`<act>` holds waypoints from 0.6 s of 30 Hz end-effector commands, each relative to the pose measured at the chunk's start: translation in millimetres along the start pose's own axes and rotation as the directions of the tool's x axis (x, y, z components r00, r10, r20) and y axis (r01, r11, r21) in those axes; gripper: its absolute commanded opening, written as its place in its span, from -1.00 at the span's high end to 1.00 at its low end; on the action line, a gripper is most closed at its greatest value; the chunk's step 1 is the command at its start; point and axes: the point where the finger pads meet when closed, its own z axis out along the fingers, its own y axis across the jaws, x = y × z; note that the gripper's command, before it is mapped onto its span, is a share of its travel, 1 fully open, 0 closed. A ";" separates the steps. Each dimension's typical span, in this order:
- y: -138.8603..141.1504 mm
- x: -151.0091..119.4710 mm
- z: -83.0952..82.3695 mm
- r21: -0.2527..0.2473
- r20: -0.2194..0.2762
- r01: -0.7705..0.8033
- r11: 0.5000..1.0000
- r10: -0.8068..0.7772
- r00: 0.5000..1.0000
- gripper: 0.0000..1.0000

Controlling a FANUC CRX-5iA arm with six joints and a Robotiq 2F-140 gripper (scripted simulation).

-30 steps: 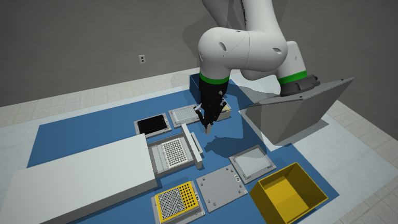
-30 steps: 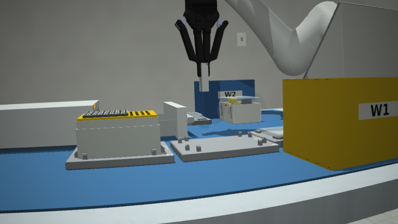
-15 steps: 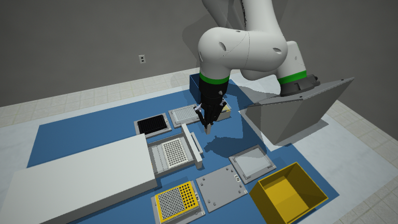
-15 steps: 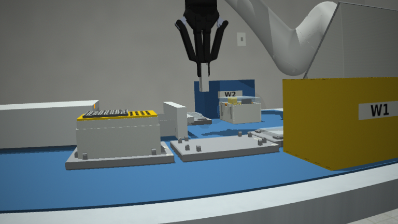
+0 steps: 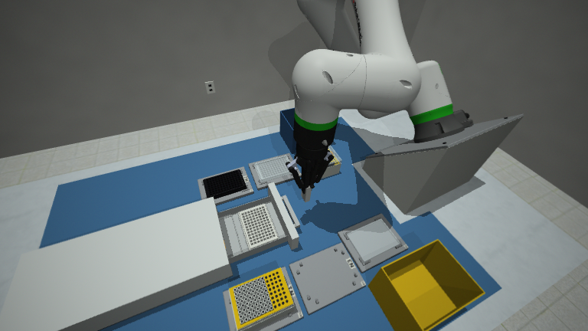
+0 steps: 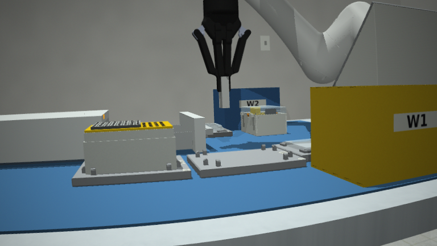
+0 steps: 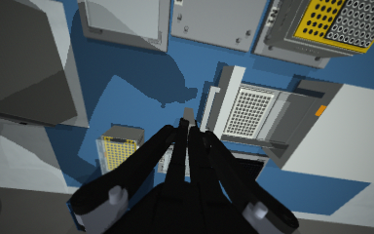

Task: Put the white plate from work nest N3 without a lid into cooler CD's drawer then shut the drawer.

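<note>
The cooler CD [image 5: 116, 257] is a long white box at the left. Its drawer stands open toward the arm, and its lamp [image 7: 319, 110] glows amber. The white plate [image 5: 259, 225] lies flat and upright in the drawer's place nearer the front panel, long side across the drawer; it also shows in the wrist view [image 7: 248, 111]. The place nearer the housing [image 5: 232, 231] is empty. The bar handle [image 5: 290, 211] faces the arm. My gripper [image 5: 306, 194] [image 6: 223, 101] is shut and empty, pointing down, well above the mat just in front of the handle. The nest N3 [image 5: 327, 276] is bare.
A yellow tip box [image 5: 262, 296] stands beside N3. A lidded plate [image 5: 373, 238], a black plate [image 5: 225, 183] and a clear plate [image 5: 272, 168] sit in other nests. The yellow bin W1 [image 5: 425, 286] is at the front right, the blue bin W2 [image 6: 246, 101] behind. The arm's grey pedestal [image 5: 433, 167] is at the right.
</note>
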 end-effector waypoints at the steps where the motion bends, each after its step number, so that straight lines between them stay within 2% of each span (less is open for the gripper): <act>1: 0.1 0.1 2.8 0.000 0.000 0.000 1.000 0.000 1.000 1.00; 18: 0.2 0.1 22.8 0.000 0.000 0.000 1.000 0.000 1.000 1.00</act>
